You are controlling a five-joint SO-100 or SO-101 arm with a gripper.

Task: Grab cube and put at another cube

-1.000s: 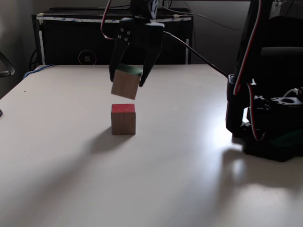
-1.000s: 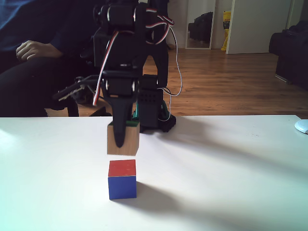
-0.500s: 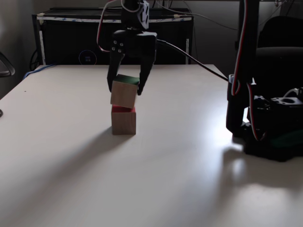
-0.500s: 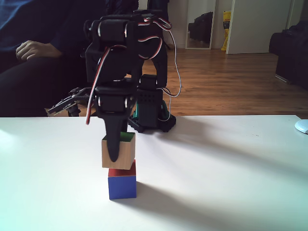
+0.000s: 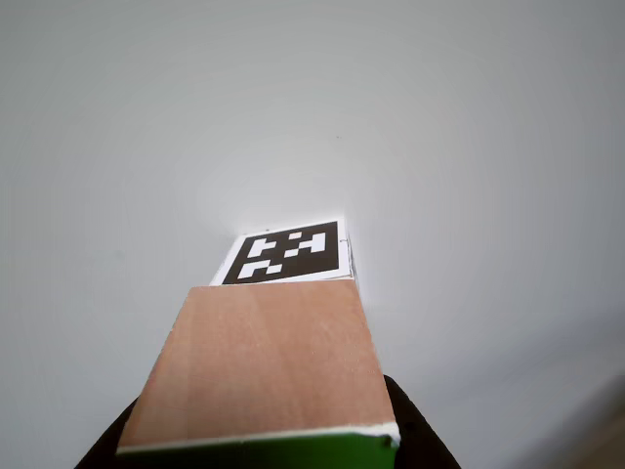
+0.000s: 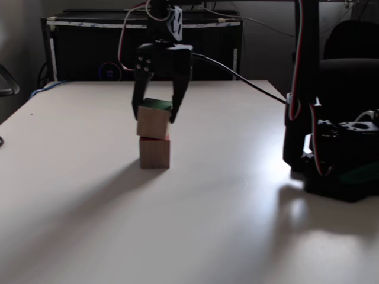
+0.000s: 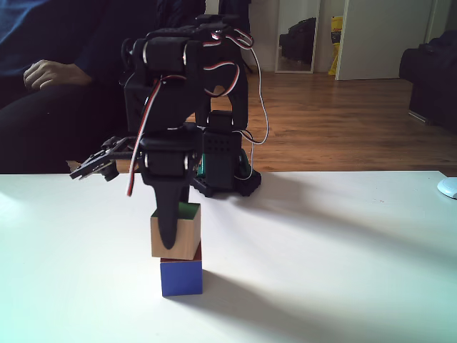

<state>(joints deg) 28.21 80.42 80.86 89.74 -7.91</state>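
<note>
Your gripper has the wooden cube pinched between its fingers, one on each side, and the cube sits on top of the marker cube, slightly tilted and shifted to the left in a fixed view. In a fixed view facing the arm's base, the wooden cube overhangs the marker cube on the left, with a dark finger crossing its near face and its green top just showing. In the other view you look along the wooden cube, its green face at the near edge, and the black-and-white marker of the lower cube pokes out beyond its far end.

Both cubes stand toward the middle of the pale desk. The arm's base sits well to the right in a fixed view, apart from the stack, with a cable running from it to the gripper. A dark cabinet stands beyond the far edge. In a fixed view a person's hand rests behind the desk at far left, and a white object lies at the right edge.
</note>
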